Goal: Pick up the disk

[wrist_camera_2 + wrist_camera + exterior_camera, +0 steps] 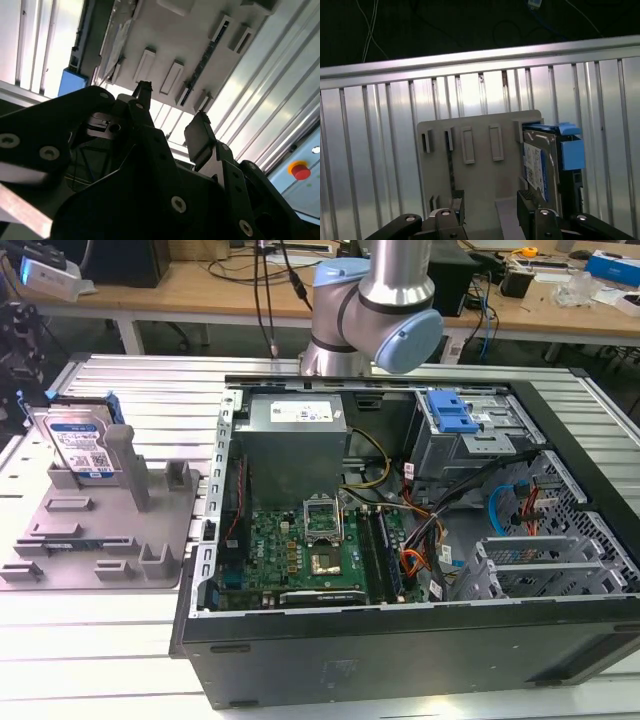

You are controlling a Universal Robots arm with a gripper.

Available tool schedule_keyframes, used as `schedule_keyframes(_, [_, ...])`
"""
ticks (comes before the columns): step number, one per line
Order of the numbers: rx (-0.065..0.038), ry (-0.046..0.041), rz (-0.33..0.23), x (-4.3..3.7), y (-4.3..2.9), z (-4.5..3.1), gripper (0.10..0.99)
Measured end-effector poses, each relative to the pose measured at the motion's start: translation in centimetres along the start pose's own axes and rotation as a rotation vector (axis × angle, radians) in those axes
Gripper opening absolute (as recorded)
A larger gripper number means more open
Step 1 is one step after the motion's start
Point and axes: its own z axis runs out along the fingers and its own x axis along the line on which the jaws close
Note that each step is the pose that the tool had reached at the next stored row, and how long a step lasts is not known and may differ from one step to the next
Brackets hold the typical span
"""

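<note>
Hovering above the grey fixture plate (480, 175), the claw (491, 207) has its two dark fingers spread wide with only air between them; the second wrist view shows the claw (171, 109) just as empty. The disk (536, 167) stands on edge in a slot at one side of the plate. In the exterior view the disk (82, 445) is at the exterior view's left, in the upper half of the frame, with a grey post (128, 465) just beside it.

The main risk seems to be alignment. In the first wrist view the disk sits off to one side of the gap, roughly in line with one finger (527, 202), so a straight descent would likely bring that finger onto the disk's top edge or its blue rail (570, 152), tipping or jamming it in the slot. The nearby post could also block a finger. The bare metal faces look slick, so a shallow or skewed grip might let the disk slide.

The table (120, 390) is ribbed aluminium, bright with glare. An open computer case (400, 650) fills the centre and the exterior view's right, and a blue latch (450, 412) sits on its drive bay. The arm (375, 300) rises behind it, and wooden benches (200, 285) with cables and boxes cross the top of the frame.
</note>
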Motion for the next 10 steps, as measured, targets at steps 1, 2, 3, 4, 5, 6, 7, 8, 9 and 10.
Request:
schedule_keyframes(1, [0.000, 0.0003, -0.002, -0.44, 0.05, 0.01, 0.541])
schedule_keyframes(2, [0.000, 0.0007, -0.004, -0.81, 0.09, 0.00, 0.541])
schedule_keyframes(3, [0.001, 0.0013, -0.009, -1.41, 0.15, 0.01, 0.541])
schedule_keyframes(4, [0.002, 0.0014, -0.011, -1.76, 0.19, 0.02, 0.541])
schedule_keyframes(5, [0.002, 0.0017, -0.015, -2.08, 0.22, 0.03, 0.541])
schedule_keyframes(6, [0.004, 0.0020, -0.018, -2.36, 0.25, 0.04, 0.541])
schedule_keyframes(7, [0.006, 0.0023, -0.023, -2.67, 0.28, 0.06, 0.541])
schedule_keyframes(8, [0.009, 0.0025, -0.030, -3.13, 0.33, 0.08, 0.541])
schedule_keyframes(9, [0.011, 0.0026, -0.035, -3.42, 0.36, 0.10, 0.541])
schedule_keyframes(10, [0.012, 0.0028, -0.039, -3.68, 0.39, 0.11, 0.541])
